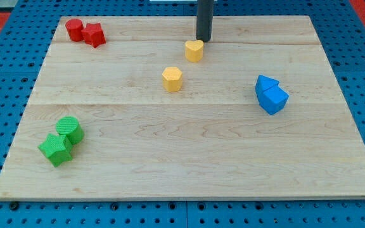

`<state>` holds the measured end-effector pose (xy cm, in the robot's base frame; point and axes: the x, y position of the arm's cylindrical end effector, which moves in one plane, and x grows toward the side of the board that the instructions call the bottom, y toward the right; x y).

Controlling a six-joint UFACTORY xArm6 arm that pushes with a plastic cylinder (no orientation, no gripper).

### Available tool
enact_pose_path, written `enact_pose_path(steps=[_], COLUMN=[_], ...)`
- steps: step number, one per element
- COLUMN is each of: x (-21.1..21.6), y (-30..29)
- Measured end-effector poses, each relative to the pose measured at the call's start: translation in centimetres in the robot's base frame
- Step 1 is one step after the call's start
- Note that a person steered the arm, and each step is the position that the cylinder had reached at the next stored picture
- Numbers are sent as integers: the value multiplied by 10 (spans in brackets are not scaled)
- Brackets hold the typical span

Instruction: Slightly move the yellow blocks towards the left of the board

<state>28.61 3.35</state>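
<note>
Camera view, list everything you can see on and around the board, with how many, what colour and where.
Red blocks: two, red; a cylinder and a star-like block, touching, at the view's top left corner.
Yellow blocks: two, yellow; a heart-like one near the top centre, a hexagonal one below and left of it, apart.
Blue blocks: two, blue; and, pressed together at the view's right.
Green blocks: two, green; a cylinder and a star-like block, touching, at the view's bottom left.
Board: one, light wood, filling most of the view.
Pegboard: blue, perforated, around the board.
My tip: one, dark rod end, just above the heart-like yellow block; contact cannot be told.
</note>
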Motion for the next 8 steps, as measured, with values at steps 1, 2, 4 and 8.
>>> enact_pose_path(steps=[1, 2, 4, 8], x=[52, 52, 45, 45], y=[-22, -25, 8, 35])
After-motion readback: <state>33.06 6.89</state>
